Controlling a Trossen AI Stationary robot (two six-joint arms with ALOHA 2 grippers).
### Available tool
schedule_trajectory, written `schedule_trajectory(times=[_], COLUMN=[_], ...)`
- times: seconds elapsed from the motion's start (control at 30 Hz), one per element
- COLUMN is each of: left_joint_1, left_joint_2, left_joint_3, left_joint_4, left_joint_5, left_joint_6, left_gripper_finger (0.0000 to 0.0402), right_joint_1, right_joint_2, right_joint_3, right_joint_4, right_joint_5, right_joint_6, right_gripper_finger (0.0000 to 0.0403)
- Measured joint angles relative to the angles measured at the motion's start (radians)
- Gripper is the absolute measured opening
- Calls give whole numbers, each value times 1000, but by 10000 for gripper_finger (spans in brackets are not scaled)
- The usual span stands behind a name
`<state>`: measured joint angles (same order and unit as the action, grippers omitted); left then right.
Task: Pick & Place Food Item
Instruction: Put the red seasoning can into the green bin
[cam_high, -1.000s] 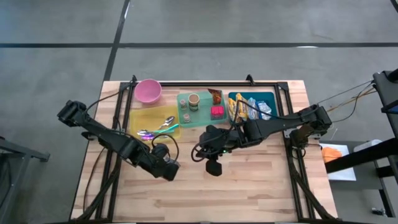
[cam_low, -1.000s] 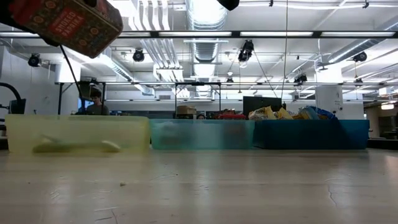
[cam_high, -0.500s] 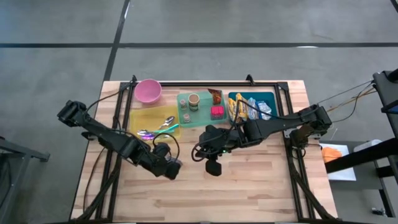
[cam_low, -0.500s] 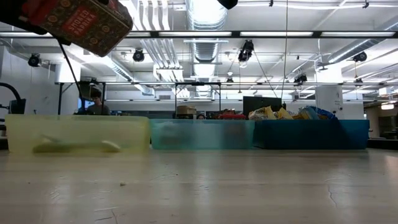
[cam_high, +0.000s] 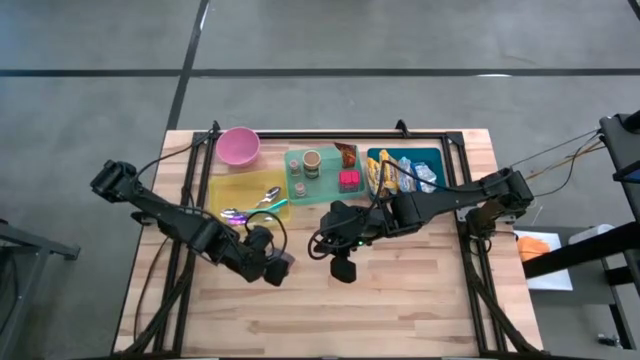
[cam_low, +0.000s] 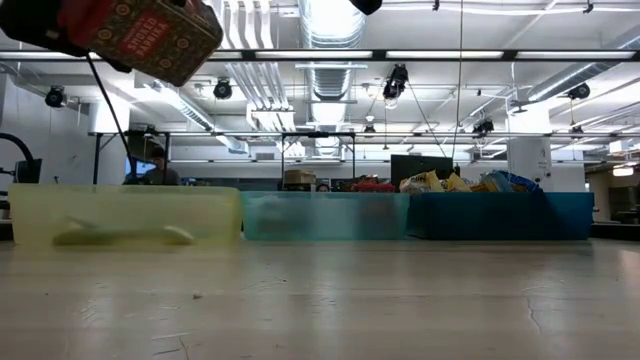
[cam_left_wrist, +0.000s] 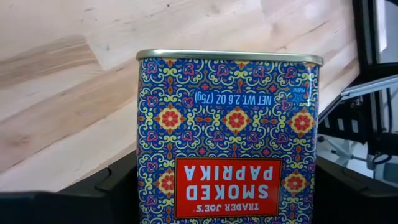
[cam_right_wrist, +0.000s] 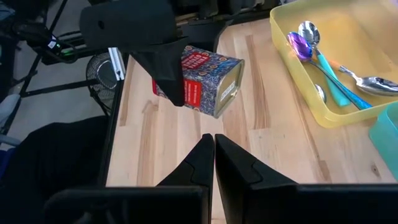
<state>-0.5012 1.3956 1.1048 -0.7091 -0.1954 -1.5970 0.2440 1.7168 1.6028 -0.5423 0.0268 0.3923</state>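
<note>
The left hand (cam_high: 272, 268) grips a smoked paprika tin (cam_low: 150, 38) by its sides and holds it well above the bare wood of the worktop (cam_high: 400, 300), over the middle of the left half, nearer the front edge than the trays. Over the last second the tin has tipped a little and drifted slightly across the low view while the hand stayed at about the same spot, so this looks like a re-aiming of the wrist in mid-carry rather than a set-down; the placing is probably still to come. Its label, seen upside down from the left wrist, reads "TRADER JOE'S SMOKED PAPRIKA" and "NET WT. 2.6 OZ (75g)". Just past it, near the worktop's centre, the right hand (cam_high: 344, 270) waits clenched and empty. Along the back edge stand a yellow tray (cam_high: 232, 192) of spoons, a green tray (cam_high: 300, 190), a blue tray (cam_high: 436, 156) of snack packets and a pink bowl (cam_high: 239, 146).
</note>
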Motion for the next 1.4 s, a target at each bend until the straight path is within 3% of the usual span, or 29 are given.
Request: schedule_trajectory(times=[0.43, 0.83, 1.4], left_joint_1=[1, -6, -10], left_joint_2=[0, 2, 2], left_joint_3=[0, 0, -66], left_joint_4=[2, 21, 149], left_joint_5=[-25, -66, 46], left_joint_6=[77, 250, 268], left_gripper_finger=[312, 313, 313], right_joint_1=[0, 0, 0], right_joint_2=[0, 0, 0], right_joint_3=[0, 0, 0], right_joint_4=[1, 1, 1], right_joint_5=[0, 0, 0], right_joint_6=[0, 0, 0], right_gripper_finger=[13, 13, 13])
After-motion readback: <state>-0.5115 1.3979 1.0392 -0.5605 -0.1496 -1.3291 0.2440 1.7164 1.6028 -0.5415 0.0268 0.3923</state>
